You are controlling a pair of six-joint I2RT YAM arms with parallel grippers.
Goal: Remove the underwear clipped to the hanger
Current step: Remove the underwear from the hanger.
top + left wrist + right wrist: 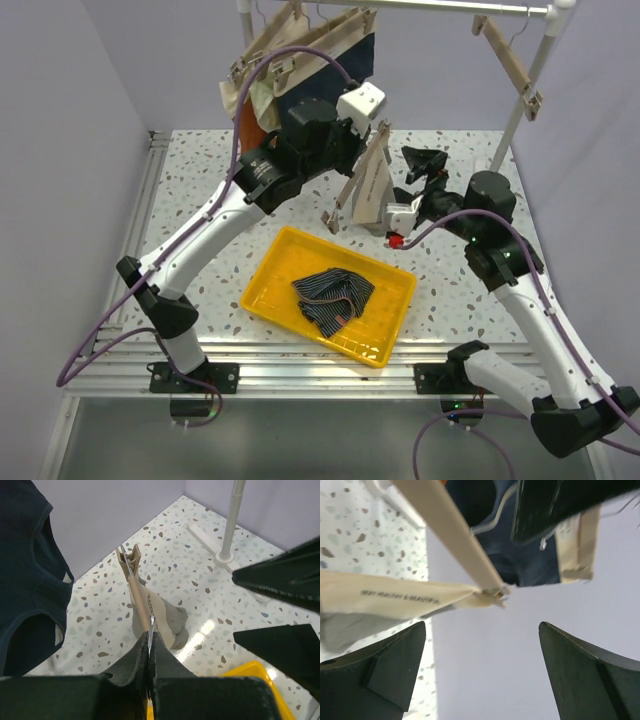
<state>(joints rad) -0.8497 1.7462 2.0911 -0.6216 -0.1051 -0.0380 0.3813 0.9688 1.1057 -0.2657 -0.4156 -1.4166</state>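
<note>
Pale lilac walls (60, 150) around a speckled terrazzo tabletop (200, 170) with aluminium-rail edge (300, 355).

Bright, even light; right-wrist view blurred, glare streak on the table (200, 635).

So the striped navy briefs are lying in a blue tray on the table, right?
Not quite: the tray is yellow, not blue. The top external view shows the striped navy briefs lying in it on the table, in front of the two arms.
</note>
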